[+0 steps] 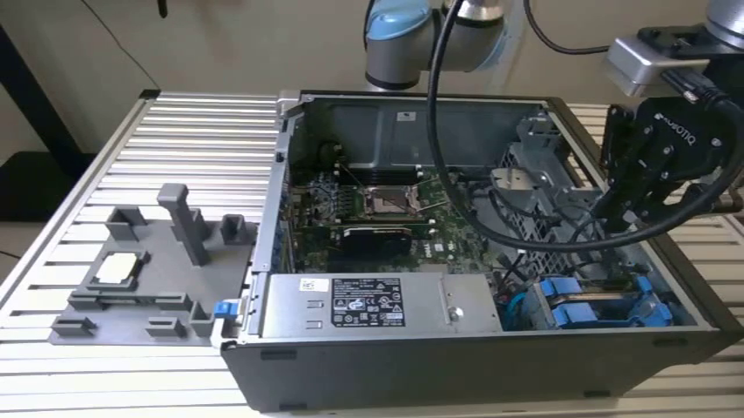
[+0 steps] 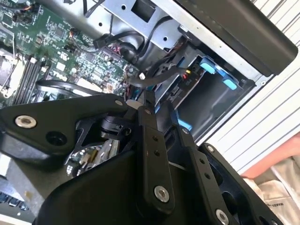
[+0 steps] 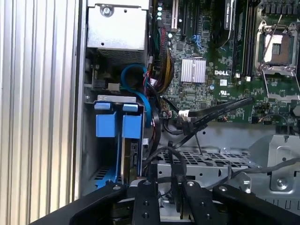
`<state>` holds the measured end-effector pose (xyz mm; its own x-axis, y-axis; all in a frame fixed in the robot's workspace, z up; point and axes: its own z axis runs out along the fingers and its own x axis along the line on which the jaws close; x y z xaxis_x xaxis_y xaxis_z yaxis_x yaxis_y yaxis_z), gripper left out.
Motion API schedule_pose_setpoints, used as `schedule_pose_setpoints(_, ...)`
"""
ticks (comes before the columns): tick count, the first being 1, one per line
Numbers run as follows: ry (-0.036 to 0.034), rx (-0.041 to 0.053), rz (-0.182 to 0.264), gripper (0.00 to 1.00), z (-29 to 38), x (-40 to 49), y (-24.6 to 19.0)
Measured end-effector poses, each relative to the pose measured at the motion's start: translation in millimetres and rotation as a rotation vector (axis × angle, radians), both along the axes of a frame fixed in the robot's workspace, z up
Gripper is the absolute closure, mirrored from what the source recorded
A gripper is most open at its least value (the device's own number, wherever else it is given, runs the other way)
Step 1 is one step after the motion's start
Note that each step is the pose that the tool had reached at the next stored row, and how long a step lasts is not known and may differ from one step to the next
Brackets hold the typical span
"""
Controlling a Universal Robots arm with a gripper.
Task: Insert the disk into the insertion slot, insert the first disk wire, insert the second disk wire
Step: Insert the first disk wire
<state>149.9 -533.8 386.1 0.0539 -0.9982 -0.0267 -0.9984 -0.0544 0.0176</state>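
Colours around the open computer

The case (image 1: 465,374) is dark grey, the board (image 1: 384,218) green, the bay tabs (image 1: 587,309) bright blue. The supply (image 1: 465,305) is silver with a white label (image 1: 366,302). The table (image 1: 198,131) is silver with fine ribs, the fixture (image 1: 139,287) plain grey. The gripper (image 1: 616,209) and cables (image 1: 433,96) are black.

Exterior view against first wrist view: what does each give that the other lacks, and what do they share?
Exterior view: the grey fixture tray beside the computer case, on the exterior view's left, and the arm's blue-capped joint.
First wrist view: a black cable with a white-tipped connector and a coloured wire bundle.
Shared: the processor socket, the blue-fronted drive bay and the hand.
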Motion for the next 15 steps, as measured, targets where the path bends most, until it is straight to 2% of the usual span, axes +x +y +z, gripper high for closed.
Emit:
schedule_pose_setpoints(6, -0.0230, 0.0468, 0.001, 0.73, -1.0, -14.8, 1.6)
schedule_pose_setpoints(9, -0.0275, 0.0693, 0.002, 0.73, -1.9, -23.3, 1.7)
schedule_pose_setpoints(15, -0.0282, 0.0721, 0.057, 0.73, -3.5, -28.5, 1.7)
